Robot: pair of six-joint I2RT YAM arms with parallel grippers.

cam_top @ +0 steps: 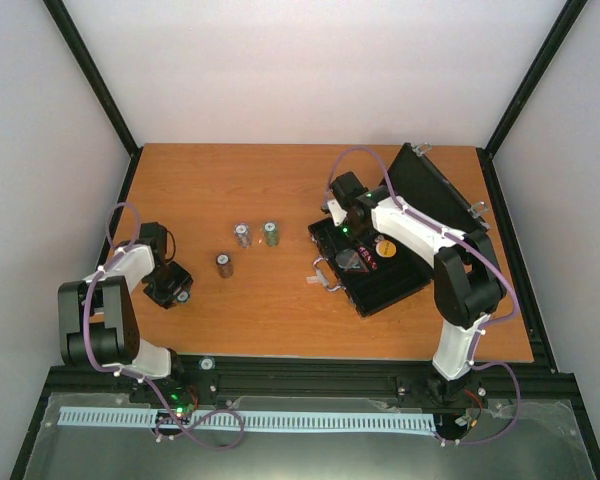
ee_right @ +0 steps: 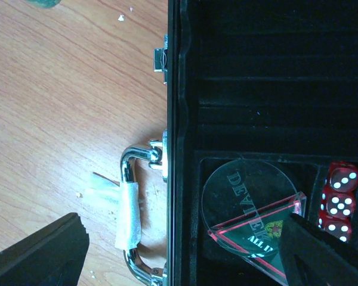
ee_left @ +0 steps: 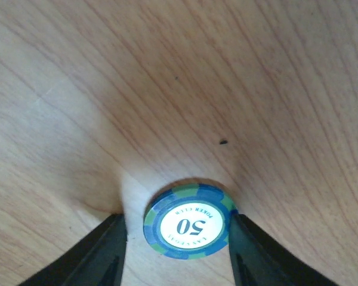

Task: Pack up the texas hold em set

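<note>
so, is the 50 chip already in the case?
No: the 50 chip lies on the wooden table, between the fingers of the left gripper.

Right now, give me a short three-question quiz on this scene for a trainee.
1. True or false: the case is shut.
2. Which number is on the chip inside the left gripper? A) 25 B) 50 C) 100
3. Fill in: the dice in the case are ___.
Key: 1 false; 2 B; 3 red.
</note>
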